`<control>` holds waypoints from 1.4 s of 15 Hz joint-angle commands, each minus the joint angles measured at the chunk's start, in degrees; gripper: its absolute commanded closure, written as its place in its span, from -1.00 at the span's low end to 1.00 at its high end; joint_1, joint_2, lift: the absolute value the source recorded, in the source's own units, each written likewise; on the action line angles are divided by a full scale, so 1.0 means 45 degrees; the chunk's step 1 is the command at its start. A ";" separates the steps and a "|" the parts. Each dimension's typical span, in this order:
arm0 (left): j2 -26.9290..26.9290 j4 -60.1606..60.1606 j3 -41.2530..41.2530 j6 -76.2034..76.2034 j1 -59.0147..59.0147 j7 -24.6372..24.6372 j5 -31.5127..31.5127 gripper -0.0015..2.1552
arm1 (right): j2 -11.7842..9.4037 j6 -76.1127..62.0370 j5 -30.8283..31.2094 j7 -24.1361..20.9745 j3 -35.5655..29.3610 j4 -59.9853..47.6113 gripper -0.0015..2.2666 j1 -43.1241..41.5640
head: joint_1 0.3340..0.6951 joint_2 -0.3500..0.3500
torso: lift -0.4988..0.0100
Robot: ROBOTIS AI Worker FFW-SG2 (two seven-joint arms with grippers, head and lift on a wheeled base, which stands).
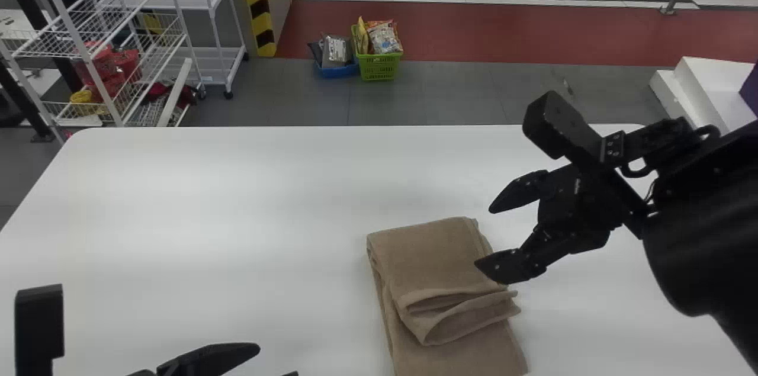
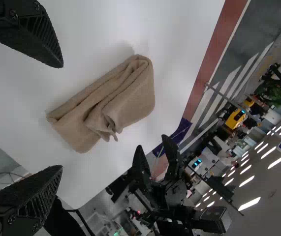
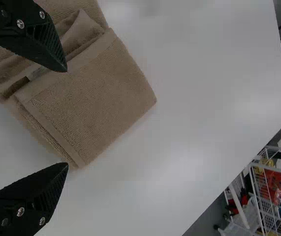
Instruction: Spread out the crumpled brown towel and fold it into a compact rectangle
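Brown terry-cloth towel is laid on the white rectangular table, spread and partly folded, top layer bunched at its near edge. Folding step judged in hand, spreading done. Nothing is gripped: the black two-finger right gripper is held with fingers parted by the towel's right edge, contact can't be told; the matching left gripper is likewise released, off to the left. Next, the loose flap should be pinched, straightened and laid flat, edges squared.
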 commanded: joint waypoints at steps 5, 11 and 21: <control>-0.0145 0.0039 -0.0143 -0.0157 0.0001 0.0293 -0.0081 -0.92 | -0.1160 -0.1194 0.0870 0.0061 0.1412 -0.1162 -0.87 0.0259 | 1.00 0.01 | 0.46; -0.0184 0.0195 -0.0260 -0.0274 0.0001 0.0390 -0.0081 -0.92 | -0.1355 -0.3109 0.2921 0.0061 0.2232 -0.1084 -0.87 0.0455 | 1.00 0.03 | 0.46; -0.0184 0.0313 -0.0456 -0.0508 0.0001 0.0664 -0.0159 -0.92 | -0.1785 -0.3812 0.3800 0.0061 0.3794 -0.0635 -0.84 0.0123 | 1.00 0.01 | 0.46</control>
